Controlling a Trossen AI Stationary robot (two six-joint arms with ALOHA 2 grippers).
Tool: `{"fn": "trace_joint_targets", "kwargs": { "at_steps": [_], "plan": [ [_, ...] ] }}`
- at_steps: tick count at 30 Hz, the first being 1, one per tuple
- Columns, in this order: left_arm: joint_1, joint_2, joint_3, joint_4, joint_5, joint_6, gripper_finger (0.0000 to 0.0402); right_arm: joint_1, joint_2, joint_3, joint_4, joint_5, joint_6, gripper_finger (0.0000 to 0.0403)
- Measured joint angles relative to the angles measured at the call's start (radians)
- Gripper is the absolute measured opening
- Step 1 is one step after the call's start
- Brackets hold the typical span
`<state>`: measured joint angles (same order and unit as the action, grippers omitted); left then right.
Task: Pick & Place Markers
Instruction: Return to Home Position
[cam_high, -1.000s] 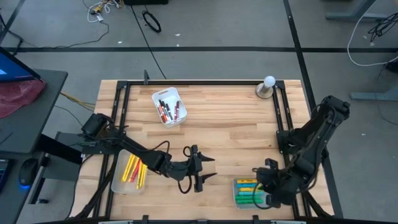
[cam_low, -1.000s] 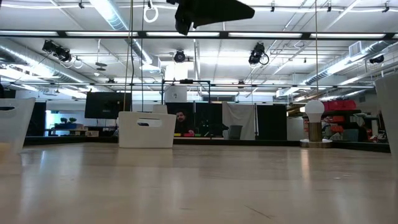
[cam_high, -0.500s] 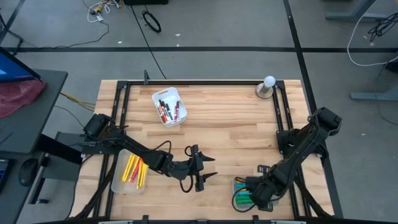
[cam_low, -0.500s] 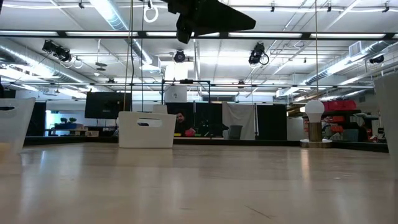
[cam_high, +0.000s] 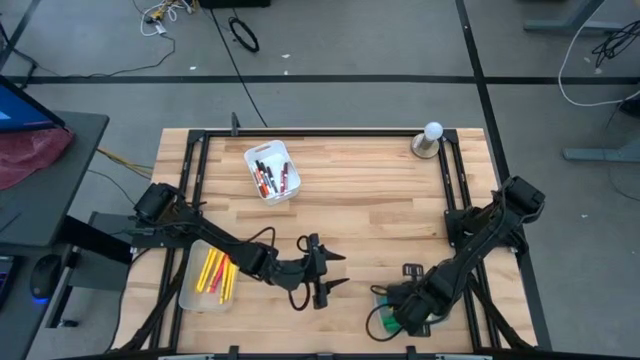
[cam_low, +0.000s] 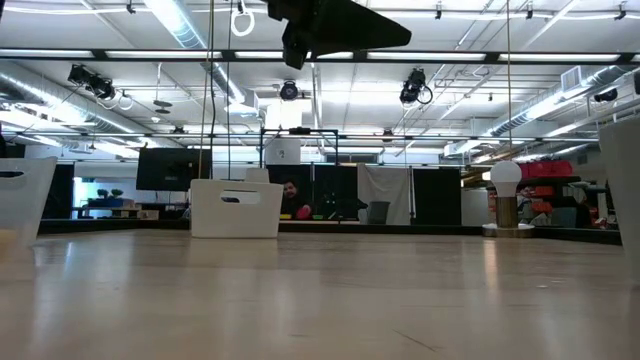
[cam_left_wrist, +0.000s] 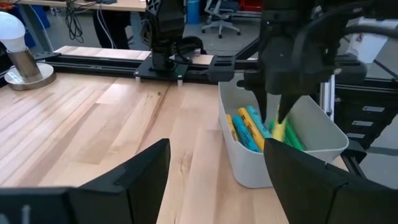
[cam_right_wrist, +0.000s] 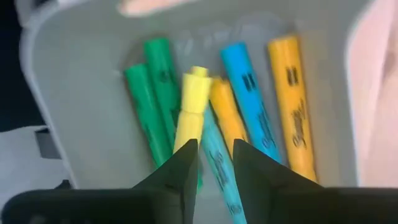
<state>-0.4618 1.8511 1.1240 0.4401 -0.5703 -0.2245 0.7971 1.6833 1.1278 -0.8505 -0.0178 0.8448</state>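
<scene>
Gray bin (cam_right_wrist: 81, 93): green, yellow, blue, orange markers (cam_right_wrist: 242, 93); right claw (cam_right_wrist: 216, 146) narrowly parted above; left claw (cam_high: 340, 271) spread wide

table: pale wood-plank tabletop (cam_high: 380, 200) inside a black metal rail frame (cam_high: 330, 131) | far, left of centre: white rectangular plastic bin (cam_high: 249, 160) | near left: clear plastic tray (cam_high: 188, 296) | near right: gray plastic bin (cam_left_wrist: 245, 163) | far right corner: white round bulb on a metal base (cam_high: 431, 137) (standing upright) | floor beyond the table: black coiled cable (cam_high: 243, 35)

Print on an orange highlighter reads Sharpie.
</scene>
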Motion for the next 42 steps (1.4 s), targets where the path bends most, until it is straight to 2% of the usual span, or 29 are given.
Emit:
{"fn": "trace_joint_targets", "kwargs": {
  "at_steps": [8,10,13,18,20,23,26,28,32,35,38,42],
  "plan": [
    [0.000,0.000,0.000,-0.004,0.000,0.000,0.0264,0.005,-0.027,0.000,0.046,0.009,-0.078,0.0095],
    [0.000,0.000,0.000,-0.004,0.000,0.000,0.0264,0.023,-0.060,0.000,0.047,0.059,-0.094,0.0089],
    [0.000,0.000,0.000,-0.006,0.000,0.000,0.0264,0.075,-0.118,0.000,0.050,0.227,-0.141,0.0080],
    [0.000,0.000,0.000,-0.010,0.000,0.000,0.0264,0.180,-0.223,-0.036,0.107,0.621,-0.146,0.0067],
    [0.000,0.000,0.000,-0.010,0.000,0.000,0.0264,0.211,-0.271,-0.090,0.179,0.707,-0.148,0.0062],
    [0.000,0.000,0.000,-0.010,0.000,0.000,0.0264,0.232,-0.356,-0.223,0.350,0.767,-0.152,0.0053],
    [0.000,0.000,0.000,-0.011,0.000,0.000,0.0264,0.208,-0.447,-0.401,0.627,0.764,-0.211,0.0044],
    [0.000,0.000,0.000,-0.010,0.000,0.000,0.0264,0.160,-0.501,-0.523,0.862,0.720,-0.287,0.0038],
    [0.009,0.000,0.001,-0.008,0.000,0.004,0.0264,0.009,-0.607,-0.713,1.254,0.504,-0.493,0.0026],
    [0.016,0.000,0.001,-0.009,0.000,0.000,0.0264,-0.099,-0.730,-0.806,1.331,0.392,-0.578,0.0018],
    [0.017,0.000,0.001,-0.011,-0.001,0.000,0.0264,-0.170,-0.891,-0.881,1.320,0.357,-0.584,0.0012],
    [0.016,0.000,0.001,-0.011,-0.001,-0.001,0.0264,-0.199,-1.106,-0.975,1.287,0.338,-0.585,0.0007]
  ]
}}
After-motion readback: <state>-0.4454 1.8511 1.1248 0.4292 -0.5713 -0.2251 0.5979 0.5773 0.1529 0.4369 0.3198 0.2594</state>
